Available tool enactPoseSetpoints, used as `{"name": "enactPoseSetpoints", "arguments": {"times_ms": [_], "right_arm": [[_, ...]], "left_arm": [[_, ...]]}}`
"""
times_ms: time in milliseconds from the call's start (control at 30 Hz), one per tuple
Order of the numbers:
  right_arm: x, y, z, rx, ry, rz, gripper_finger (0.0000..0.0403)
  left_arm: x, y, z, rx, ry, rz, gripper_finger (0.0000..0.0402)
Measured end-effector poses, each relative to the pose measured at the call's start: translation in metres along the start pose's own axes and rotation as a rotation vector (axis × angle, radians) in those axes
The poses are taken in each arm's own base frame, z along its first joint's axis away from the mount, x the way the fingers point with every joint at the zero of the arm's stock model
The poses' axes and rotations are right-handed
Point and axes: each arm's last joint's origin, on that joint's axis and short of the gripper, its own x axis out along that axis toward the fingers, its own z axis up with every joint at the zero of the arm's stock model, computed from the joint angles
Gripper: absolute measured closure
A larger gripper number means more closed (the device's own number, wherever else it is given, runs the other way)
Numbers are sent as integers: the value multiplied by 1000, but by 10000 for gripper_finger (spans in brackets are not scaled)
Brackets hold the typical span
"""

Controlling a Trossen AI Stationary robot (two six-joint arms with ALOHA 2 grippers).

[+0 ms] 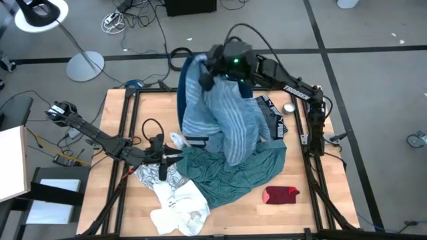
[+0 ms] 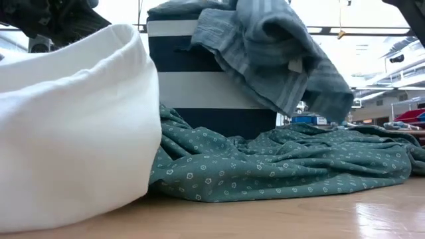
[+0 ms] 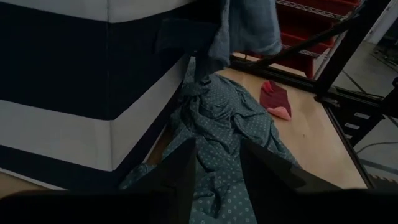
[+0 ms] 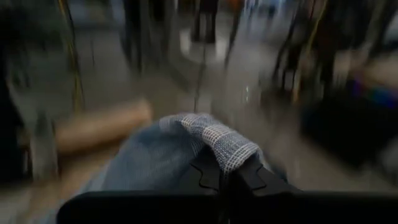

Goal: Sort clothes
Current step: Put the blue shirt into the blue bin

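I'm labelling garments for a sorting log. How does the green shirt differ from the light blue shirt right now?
The green shirt lies crumpled on the table, while the light blue shirt hangs lifted, draped over the bin. The green shirt carries a small dotted print; the light blue shirt is striped. No end effector holds the green shirt; the right end effector is shut on the light blue shirt. Both are soft, crumpled fabric.

Floor: grey, dark seam lines, loose cables [image 1: 133, 17] | Lamp: white floor lamp [image 1: 41, 15], round base [image 1: 85, 65] | Table: wooden top [image 1: 320, 200], black frame | Beyond: red shelving bins [image 3: 305, 25]
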Motion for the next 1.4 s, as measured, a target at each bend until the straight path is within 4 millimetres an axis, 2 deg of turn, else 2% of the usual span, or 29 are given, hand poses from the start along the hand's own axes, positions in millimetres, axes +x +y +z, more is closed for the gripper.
{"name": "enactPoseSetpoints", "arguments": {"times_ms": [167,333,500,700,833,1067,1200,1400], "right_arm": [[-4,-6,-43,30,424,37,399],[-5,-2,-80,15,735,51,378],[-1,8,-98,4,829,67,328],[-9,18,-93,-17,798,128,260],[-40,12,-70,1,701,155,228],[-115,1,-43,110,579,198,207],[-156,13,-47,101,611,192,206],[-203,55,-80,24,564,127,208]], "left_arm": [[0,0,0,2,1,1,270],[0,0,0,0,-1,0,270],[0,0,1,-6,-6,-2,270],[0,0,0,-9,-4,-2,270],[0,0,0,-9,-3,-2,270],[0,0,1,-10,-4,-4,270],[0,0,1,-10,-4,-4,270],[0,0,0,-9,-3,-4,270]]}}
